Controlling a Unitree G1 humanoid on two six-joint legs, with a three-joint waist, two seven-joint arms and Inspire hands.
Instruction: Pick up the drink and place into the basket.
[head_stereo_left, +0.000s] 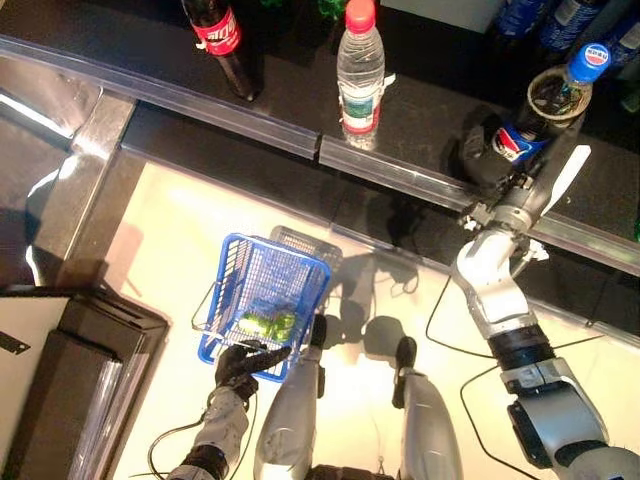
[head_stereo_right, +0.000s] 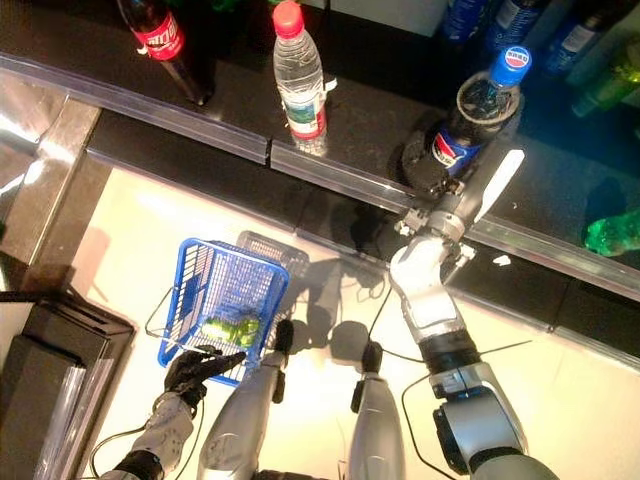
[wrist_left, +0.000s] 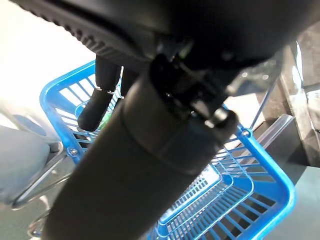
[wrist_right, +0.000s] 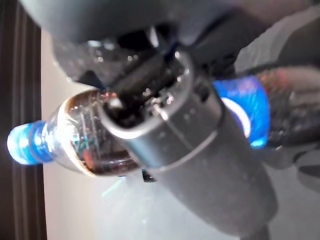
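A dark cola bottle (head_stereo_left: 553, 100) with a blue cap and blue label stands on the black shelf at the right. My right hand (head_stereo_left: 487, 150) is open at its lower part, and in the right wrist view the bottle (wrist_right: 75, 140) lies right against the hand (wrist_right: 200, 150). Lower left, a blue wire basket (head_stereo_left: 300, 262) hangs over the pale floor. My left hand (head_stereo_left: 240, 362) grips its handle, with fingers (wrist_left: 97, 102) closed round it. A green drink (head_stereo_left: 268, 322) lies inside the basket.
Also on the shelf stand a clear water bottle (head_stereo_left: 360, 72) with a red cap and a red-labelled cola bottle (head_stereo_left: 222, 40). Blue bottles (head_stereo_right: 470, 15) stand further back, and a green bottle (head_stereo_right: 612, 232) lies at the right. A metal rail (head_stereo_left: 250, 118) edges the shelf. A dark box (head_stereo_left: 70, 370) sits lower left.
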